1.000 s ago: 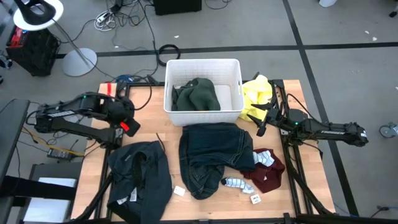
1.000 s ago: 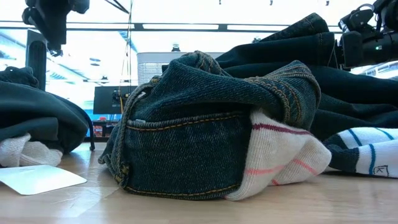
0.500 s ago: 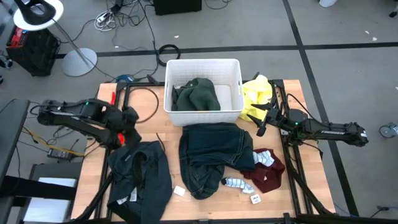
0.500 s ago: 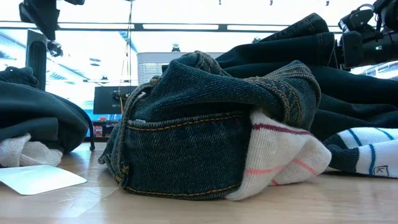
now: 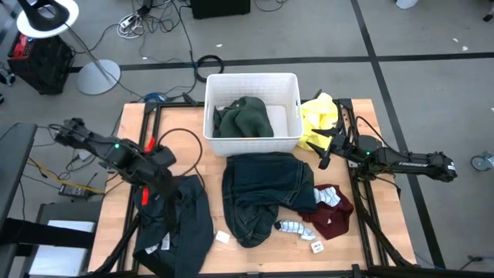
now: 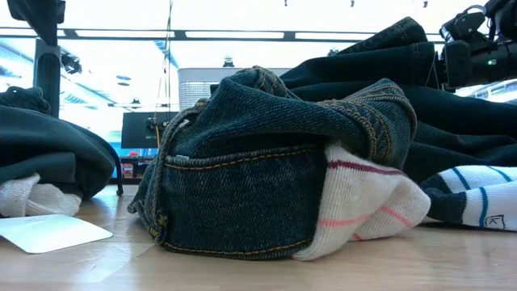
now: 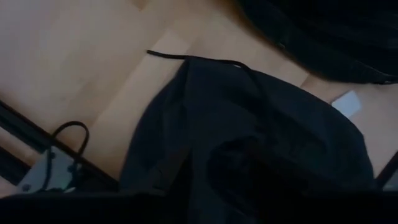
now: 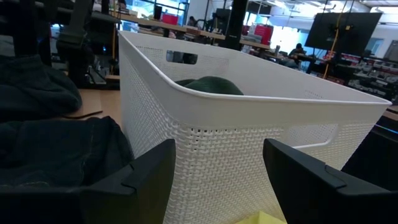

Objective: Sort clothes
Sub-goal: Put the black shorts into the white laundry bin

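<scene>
A white bin at the table's far middle holds a dark green garment. Dark denim jeans lie in front of it. A dark navy garment lies near left. A yellow garment lies right of the bin. A maroon garment and striped socks lie near right. My left gripper hovers over the navy garment's far edge. My right gripper is open and empty, level, beside the bin's right wall.
Small white tags lie on the wood near the front edge. A black cable loop lies left of the bin. In the low view the jeans and a striped sock fill the foreground.
My left gripper has swung from the table's left side, beside the bin, toward the near edge and the navy garment, and now stands over that garment's far edge. My right arm and the clothes have stayed still.
</scene>
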Robot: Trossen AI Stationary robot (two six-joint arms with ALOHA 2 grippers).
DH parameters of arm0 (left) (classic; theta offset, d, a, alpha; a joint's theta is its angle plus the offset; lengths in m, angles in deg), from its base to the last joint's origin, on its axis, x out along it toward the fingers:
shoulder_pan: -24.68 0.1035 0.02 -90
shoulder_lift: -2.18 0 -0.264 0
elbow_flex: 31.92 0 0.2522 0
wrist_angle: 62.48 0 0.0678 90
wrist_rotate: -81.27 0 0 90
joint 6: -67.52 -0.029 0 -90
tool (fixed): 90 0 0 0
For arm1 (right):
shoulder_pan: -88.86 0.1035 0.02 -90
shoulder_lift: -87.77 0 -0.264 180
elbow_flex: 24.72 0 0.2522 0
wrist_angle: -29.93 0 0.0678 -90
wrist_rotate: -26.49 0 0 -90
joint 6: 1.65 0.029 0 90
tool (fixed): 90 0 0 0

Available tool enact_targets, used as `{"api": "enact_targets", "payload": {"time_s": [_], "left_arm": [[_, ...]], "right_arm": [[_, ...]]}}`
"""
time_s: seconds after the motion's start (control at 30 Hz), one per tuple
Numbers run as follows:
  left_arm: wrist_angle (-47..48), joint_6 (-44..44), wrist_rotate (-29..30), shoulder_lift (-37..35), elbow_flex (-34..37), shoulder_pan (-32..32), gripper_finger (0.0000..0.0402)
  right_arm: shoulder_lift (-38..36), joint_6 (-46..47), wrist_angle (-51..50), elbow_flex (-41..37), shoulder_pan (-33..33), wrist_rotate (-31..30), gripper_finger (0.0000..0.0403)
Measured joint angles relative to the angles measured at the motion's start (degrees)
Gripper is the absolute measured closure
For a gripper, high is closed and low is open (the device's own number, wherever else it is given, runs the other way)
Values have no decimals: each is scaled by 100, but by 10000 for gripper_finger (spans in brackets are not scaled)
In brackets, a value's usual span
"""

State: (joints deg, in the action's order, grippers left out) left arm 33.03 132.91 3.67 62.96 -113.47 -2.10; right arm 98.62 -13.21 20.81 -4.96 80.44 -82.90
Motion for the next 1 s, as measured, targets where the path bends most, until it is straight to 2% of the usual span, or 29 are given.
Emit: {"api": "enact_targets", "payload": {"time_s": [0.33, 0.57, 1.0], "left_arm": [[-109, 850, 95, 466, 0, -482, 254], [-190, 918, 61, 732, 239, -560, 254], [-568, 777, -338, 751, 957, -563, 254]], "right_arm": [[2, -2, 0, 0, -1, 0, 158], [0, -1, 0, 0, -1, 1, 158], [1, -2, -2, 0, -2, 0, 158]]}}
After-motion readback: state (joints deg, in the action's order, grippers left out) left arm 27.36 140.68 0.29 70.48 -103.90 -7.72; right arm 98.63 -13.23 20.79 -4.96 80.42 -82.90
